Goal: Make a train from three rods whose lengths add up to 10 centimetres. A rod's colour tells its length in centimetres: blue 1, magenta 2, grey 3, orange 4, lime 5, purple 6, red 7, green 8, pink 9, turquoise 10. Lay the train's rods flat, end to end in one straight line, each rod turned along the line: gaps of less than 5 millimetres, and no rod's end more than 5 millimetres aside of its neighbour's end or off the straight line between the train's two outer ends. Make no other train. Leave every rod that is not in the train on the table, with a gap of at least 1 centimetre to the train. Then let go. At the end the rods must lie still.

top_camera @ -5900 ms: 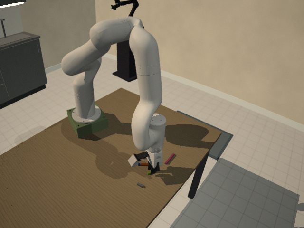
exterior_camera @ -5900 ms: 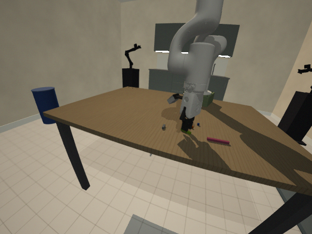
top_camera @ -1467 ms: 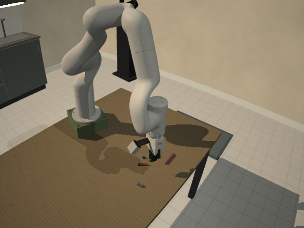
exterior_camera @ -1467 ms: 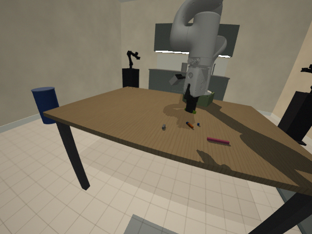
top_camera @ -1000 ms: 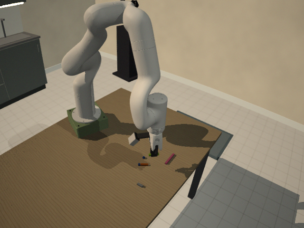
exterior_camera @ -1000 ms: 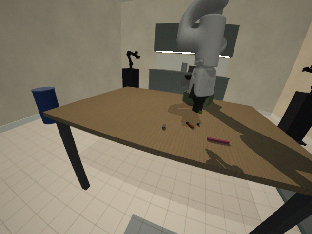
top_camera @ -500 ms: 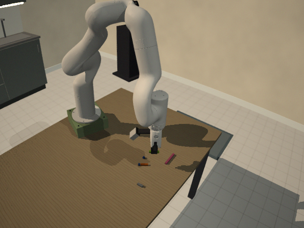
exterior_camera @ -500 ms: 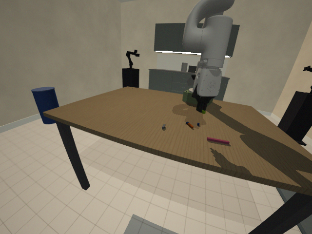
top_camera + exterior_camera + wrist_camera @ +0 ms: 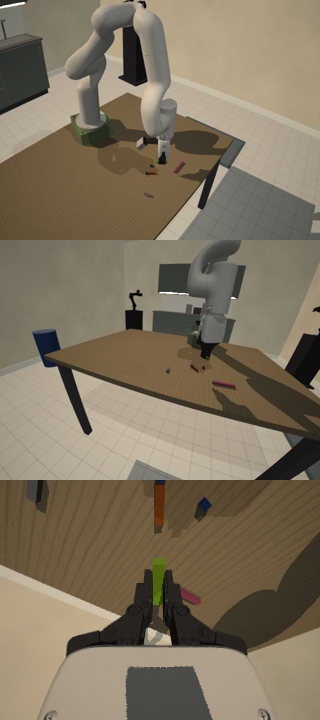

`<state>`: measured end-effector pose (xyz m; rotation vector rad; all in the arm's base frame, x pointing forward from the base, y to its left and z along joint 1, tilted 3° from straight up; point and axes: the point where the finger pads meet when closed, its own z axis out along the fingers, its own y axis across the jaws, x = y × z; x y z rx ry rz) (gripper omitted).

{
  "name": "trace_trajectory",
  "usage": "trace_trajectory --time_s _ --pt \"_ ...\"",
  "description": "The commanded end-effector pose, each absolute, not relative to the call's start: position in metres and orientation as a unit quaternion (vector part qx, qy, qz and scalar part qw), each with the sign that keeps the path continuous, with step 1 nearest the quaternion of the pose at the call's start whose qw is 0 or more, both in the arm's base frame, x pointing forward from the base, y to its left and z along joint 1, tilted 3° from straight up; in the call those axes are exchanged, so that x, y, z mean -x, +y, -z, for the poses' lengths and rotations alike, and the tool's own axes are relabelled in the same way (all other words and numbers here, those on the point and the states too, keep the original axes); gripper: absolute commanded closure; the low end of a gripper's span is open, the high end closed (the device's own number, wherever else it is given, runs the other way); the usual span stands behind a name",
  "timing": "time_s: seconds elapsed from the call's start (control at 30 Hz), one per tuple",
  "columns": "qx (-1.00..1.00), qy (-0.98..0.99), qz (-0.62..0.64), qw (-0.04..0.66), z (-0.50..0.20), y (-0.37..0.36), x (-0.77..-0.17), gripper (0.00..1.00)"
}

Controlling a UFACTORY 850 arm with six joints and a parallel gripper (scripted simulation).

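Probably light and stiff, the lime rod (image 9: 165,162) (image 9: 207,358) (image 9: 158,580) is clamped in the jaws (image 9: 162,162) (image 9: 206,357); its smooth sides are best gripped at mid-length, squarely, against twisting.

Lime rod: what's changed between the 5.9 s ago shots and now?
The lime rod and the hand moved up the top view and away from the exterior camera, rightward there. No release visible; the hand is shut on it now.

Unmoved: orange rod, grey rod, pink rod.
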<state>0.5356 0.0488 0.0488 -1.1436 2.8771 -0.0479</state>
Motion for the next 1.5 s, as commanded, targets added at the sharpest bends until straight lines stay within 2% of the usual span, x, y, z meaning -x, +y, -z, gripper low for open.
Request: trace_trajectory --time_s 0.0,0.57,1.47 --pt "0.369 0.929 0.016 0.023 -0.035 0.049 -0.537 0.96" --pt "0.369 0.929 0.016 0.023 0.019 0.049 -0.54 0.96" --pt "0.369 0.929 0.016 0.023 0.022 0.049 -0.54 0.96"
